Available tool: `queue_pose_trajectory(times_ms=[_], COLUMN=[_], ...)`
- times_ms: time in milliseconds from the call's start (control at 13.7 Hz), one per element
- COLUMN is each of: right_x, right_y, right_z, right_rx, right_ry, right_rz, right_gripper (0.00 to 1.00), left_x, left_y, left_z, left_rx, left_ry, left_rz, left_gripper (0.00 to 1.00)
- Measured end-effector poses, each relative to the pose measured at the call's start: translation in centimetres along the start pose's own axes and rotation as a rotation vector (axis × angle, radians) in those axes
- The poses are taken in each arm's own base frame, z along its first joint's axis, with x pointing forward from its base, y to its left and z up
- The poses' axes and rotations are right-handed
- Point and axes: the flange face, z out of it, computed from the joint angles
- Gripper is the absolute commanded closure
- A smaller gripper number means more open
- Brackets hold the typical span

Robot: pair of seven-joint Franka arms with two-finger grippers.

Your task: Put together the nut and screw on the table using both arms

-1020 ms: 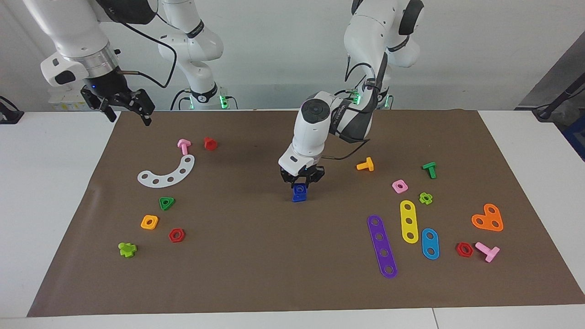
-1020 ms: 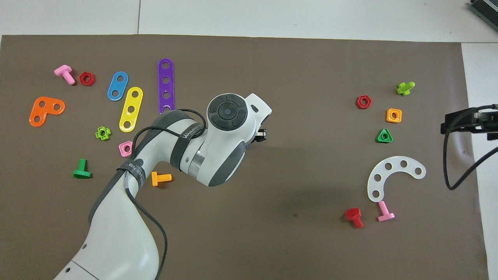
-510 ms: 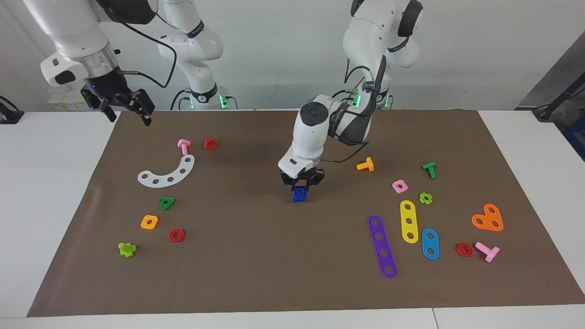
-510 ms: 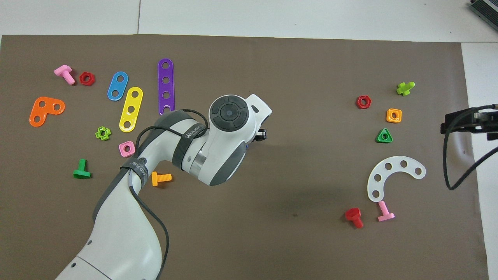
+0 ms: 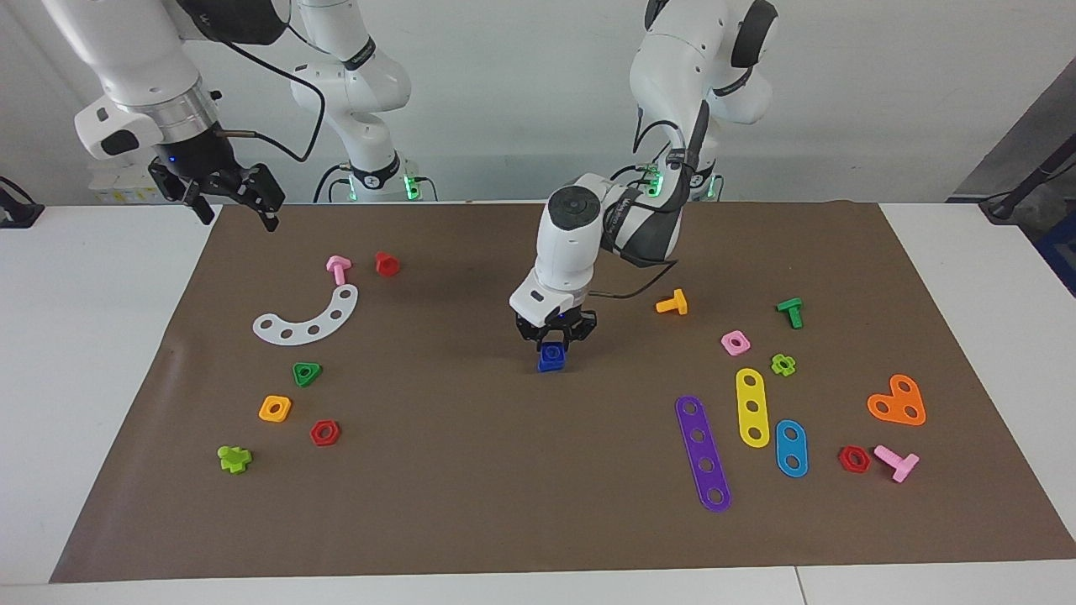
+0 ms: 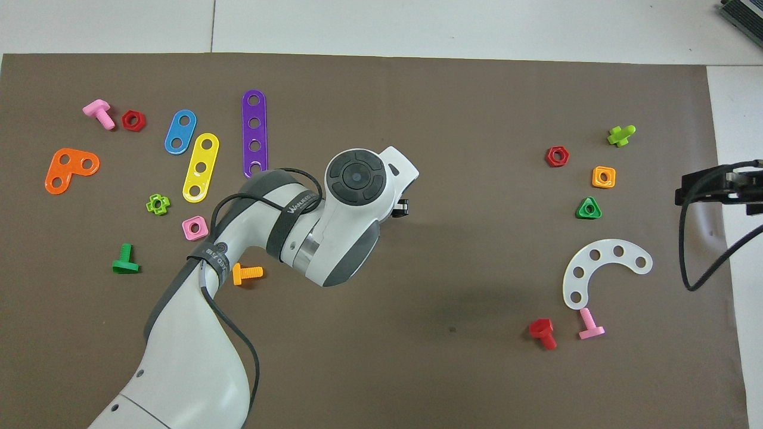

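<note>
A dark blue piece [image 5: 551,357] lies on the brown mat [image 5: 471,470] near the middle of the table. Its base is the square nut. A raised blue part sits on top, and I cannot tell whether that is the screw. My left gripper [image 5: 555,334] points straight down right over this piece, its tips at the piece's top. In the overhead view the left arm's wrist [image 6: 354,179] hides the piece. My right gripper [image 5: 229,200] hangs open and empty in the air over the mat's side edge at the right arm's end, where the arm waits; it also shows in the overhead view [image 6: 712,189].
An orange screw [image 5: 672,302] and a pink square nut [image 5: 735,342] lie toward the left arm's end, with purple [image 5: 703,452], yellow and blue strips. A white curved strip [image 5: 309,318], a green triangular nut [image 5: 307,373] and an orange square nut [image 5: 275,408] lie toward the right arm's end.
The left arm's wrist and forearm have shifted a little while its gripper stayed at the blue piece. The right arm has not moved.
</note>
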Motion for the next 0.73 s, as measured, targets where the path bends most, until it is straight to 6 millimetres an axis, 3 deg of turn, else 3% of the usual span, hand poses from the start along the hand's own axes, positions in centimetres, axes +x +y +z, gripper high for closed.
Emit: queue_pose_trajectory(times_ms=[728], right_x=[0.00], right_y=[0.00], right_z=[0.00], right_rx=[0.000], right_ry=[0.000], right_rz=[0.000], right_gripper=[0.00], left_x=[-0.06], left_y=[-0.25], left_z=[-0.09], left_rx=[0.017], left_ry=[-0.016], left_rz=[0.000], left_gripper=[0.68])
